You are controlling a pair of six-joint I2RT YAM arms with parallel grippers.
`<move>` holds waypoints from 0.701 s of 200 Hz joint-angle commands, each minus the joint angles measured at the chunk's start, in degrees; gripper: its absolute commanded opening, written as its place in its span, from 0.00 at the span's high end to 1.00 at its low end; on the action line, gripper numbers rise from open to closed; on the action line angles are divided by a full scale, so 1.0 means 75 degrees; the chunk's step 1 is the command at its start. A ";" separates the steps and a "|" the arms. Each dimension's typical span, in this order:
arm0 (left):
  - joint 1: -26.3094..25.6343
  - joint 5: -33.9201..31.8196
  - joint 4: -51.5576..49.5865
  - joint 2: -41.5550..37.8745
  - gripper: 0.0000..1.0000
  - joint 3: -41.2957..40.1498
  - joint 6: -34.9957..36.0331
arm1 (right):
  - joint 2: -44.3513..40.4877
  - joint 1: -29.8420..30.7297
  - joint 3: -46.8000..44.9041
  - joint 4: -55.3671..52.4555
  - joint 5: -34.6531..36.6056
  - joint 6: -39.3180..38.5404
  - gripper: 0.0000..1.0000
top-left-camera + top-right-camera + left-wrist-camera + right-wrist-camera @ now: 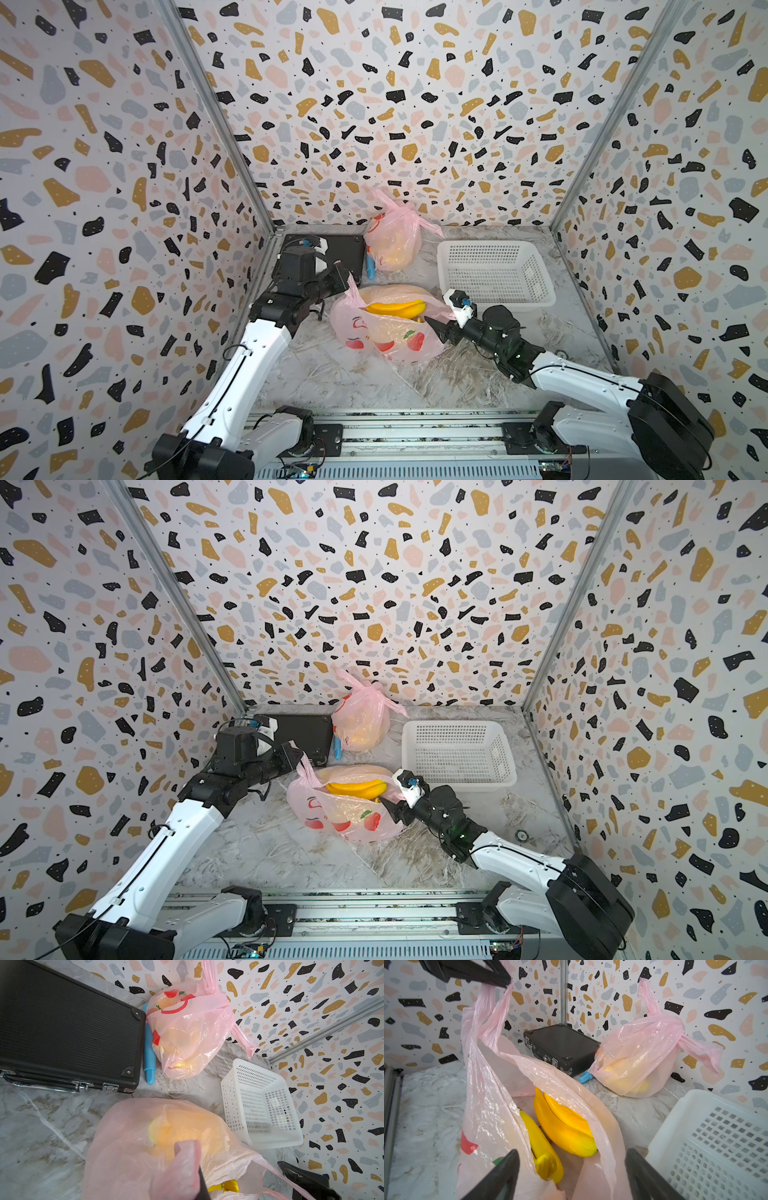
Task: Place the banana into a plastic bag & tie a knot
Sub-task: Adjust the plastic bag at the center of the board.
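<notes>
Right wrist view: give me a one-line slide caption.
Left gripper holds the pink bag up by one handle; bananas lie inside, right gripper open at its mouth.

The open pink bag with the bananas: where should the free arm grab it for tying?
Probably the slack handle on the right side of the open pink bag, approached from the right. The left gripper pinches the opposite handle upright, and the right gripper faces that slack rim, jaws open.
</notes>
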 commanded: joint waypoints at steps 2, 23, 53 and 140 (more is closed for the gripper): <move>0.0069 0.0189 0.0261 0.0010 1.00 0.0194 0.0146 | -0.0093 -0.0033 0.0438 0.0330 -0.0201 0.0100 0.38; 0.0070 0.0217 0.0186 0.0000 1.00 0.0272 0.0142 | -0.0428 -0.0027 0.0959 -0.0700 -0.0210 0.0322 0.88; 0.0070 0.0114 -0.0100 -0.0092 1.00 0.0589 0.0204 | -0.1132 -0.0035 0.1919 -0.2466 -0.0317 0.0776 1.00; 0.0069 0.0184 -0.1109 -0.1083 1.00 0.2391 0.0129 | -0.1454 -0.0047 0.5390 -0.6729 -0.1078 0.2135 1.00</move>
